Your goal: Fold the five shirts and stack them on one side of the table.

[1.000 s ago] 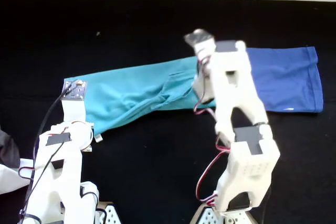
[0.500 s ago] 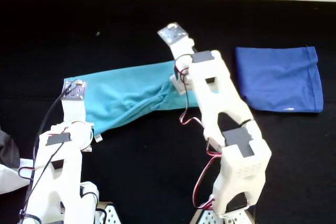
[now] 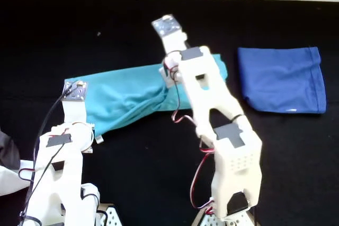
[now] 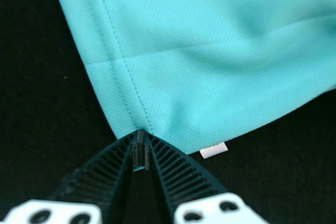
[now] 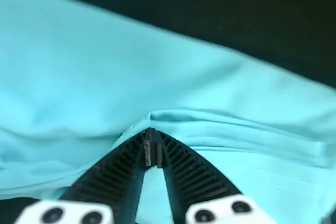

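- Roughly across the middle of the black bench lay the teal shirt, stretched out long and slanting, its left end nearer the arms than its right end.
- A bunched ridge of folds ran through the shirt's middle towards the right arm, which reached out over its right part.
- The left gripper had its fingers pressed together on the shirt's near-left corner, pinching the cloth right where the stitched hem seams met.
- A small white label stuck out from the shirt's edge just beside that corner and rested on the bench.
- The right gripper was likewise squeezed together, nipping a raised fold of the teal shirt partway along its length; smooth teal cloth spread out on both sides of the pinch.
- The blue shirt lay folded into a flat rectangle on the right side of the bench, just beside the teal shirt's right end and clear of both grippers.
- At the near left edge of the high view, beside the left arm, a bit of white and dark fabric showed.
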You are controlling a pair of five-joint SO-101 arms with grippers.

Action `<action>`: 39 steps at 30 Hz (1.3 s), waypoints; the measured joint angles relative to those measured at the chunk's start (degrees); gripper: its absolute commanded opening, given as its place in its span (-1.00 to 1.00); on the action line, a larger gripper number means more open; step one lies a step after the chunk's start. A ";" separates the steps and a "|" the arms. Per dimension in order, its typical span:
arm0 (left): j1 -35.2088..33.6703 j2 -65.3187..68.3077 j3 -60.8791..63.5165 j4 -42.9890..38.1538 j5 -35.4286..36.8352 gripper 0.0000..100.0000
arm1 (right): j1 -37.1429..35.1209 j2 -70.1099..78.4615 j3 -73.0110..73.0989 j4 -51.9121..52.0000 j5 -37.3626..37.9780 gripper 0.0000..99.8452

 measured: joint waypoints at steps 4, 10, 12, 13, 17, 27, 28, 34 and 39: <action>0.00 0.00 0.00 0.00 0.00 -0.98 | 0.00 0.88 -0.44 -0.35 0.00 -0.99; 0.00 0.00 0.00 0.00 0.00 -0.98 | 0.18 1.05 -5.45 0.79 0.00 -0.99; 0.00 0.00 0.00 0.00 0.00 -0.97 | 1.32 0.79 -10.20 3.69 0.00 -0.99; 0.00 0.00 0.00 0.00 0.00 -0.97 | 2.11 0.79 -12.57 5.54 0.00 -0.99; 0.00 -0.70 -3.96 4.22 0.79 -0.97 | 5.36 0.70 -18.81 14.77 0.00 -0.98; -0.35 0.18 -34.99 37.19 6.33 -0.67 | 8.97 0.70 -21.10 35.52 10.90 -0.98; -1.05 2.11 -35.60 37.10 7.12 -0.67 | 9.23 0.70 -22.33 37.98 11.69 -0.98; -9.05 21.54 -42.81 30.95 9.85 -0.67 | 16.00 -4.13 -23.56 41.58 13.01 -0.66; -10.55 41.32 -56.18 30.24 9.85 -0.66 | 21.10 -14.77 -17.49 41.67 13.01 -0.39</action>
